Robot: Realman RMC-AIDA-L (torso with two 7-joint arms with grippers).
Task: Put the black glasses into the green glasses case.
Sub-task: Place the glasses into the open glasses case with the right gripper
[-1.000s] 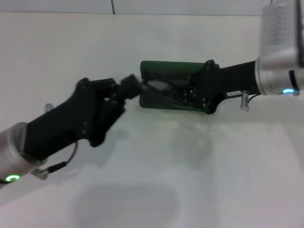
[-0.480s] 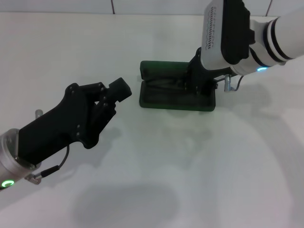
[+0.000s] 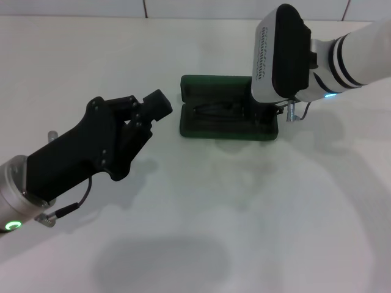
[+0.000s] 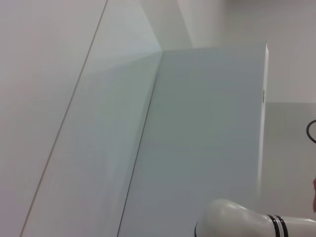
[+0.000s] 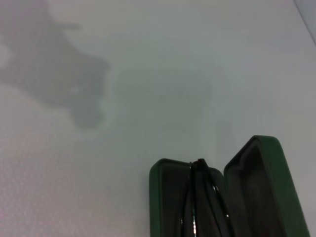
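One green glasses case [image 3: 227, 116] lies open, one pair of black glasses [image 5: 202, 202] inside; the left gripper [image 3: 160, 104] hovers clenched just beside it; the right gripper's state cannot be told.

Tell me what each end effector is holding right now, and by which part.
What the right end effector holds, if anything, and by which part cannot be told; the left one holds nothing visibly. The black glasses lie inside the open green glasses case. The left end effector hangs clear beside the case; the right one is hidden behind its arm above the case.
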